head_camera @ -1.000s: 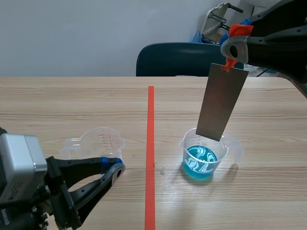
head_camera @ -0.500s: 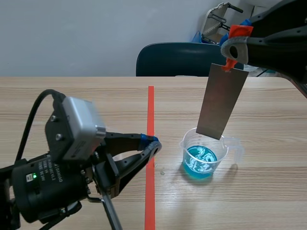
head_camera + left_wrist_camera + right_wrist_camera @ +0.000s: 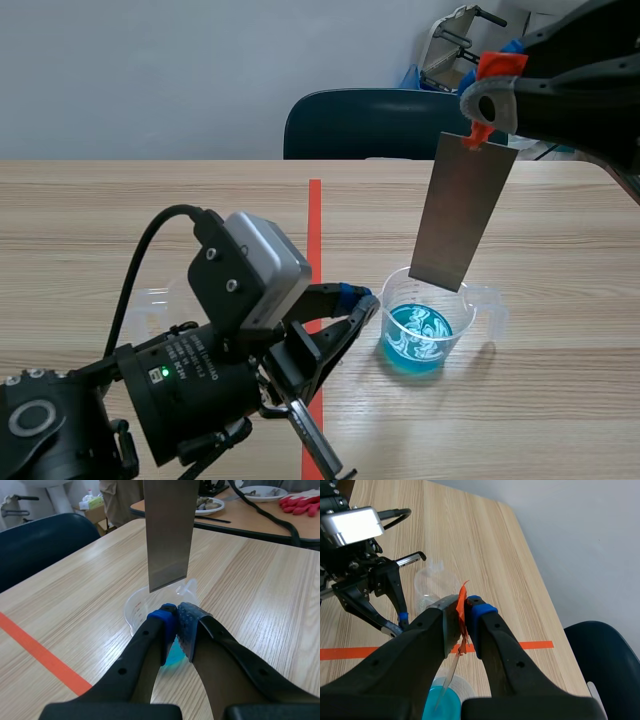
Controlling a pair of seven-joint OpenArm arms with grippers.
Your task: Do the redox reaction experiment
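Note:
A clear beaker of blue liquid [image 3: 424, 330] stands right of the tape line. Over it hangs a grey metal plate [image 3: 462, 215], its lower edge near the beaker's rim and above the liquid. My right gripper [image 3: 487, 85] is shut on the orange-red tab at the plate's top, which also shows between the fingers of the right gripper [image 3: 463, 611]. The plate [image 3: 169, 530] hangs just ahead of my left gripper [image 3: 177, 617], which is shut on nothing with its tips at the near side of the beaker [image 3: 136, 611]. In the scene view the left gripper [image 3: 355, 305] sits just left of that beaker.
An empty clear beaker [image 3: 436, 585] stands on the left side, mostly hidden behind my left arm [image 3: 210, 370] in the scene view. An orange-red tape line [image 3: 314, 230] runs down the table's middle. A dark blue chair [image 3: 370, 125] stands beyond the far edge.
My left arm has swung right from beside the empty beaker, across the tape line, to the blue beaker, and its fingers have stayed shut. The right arm and plate have not moved.

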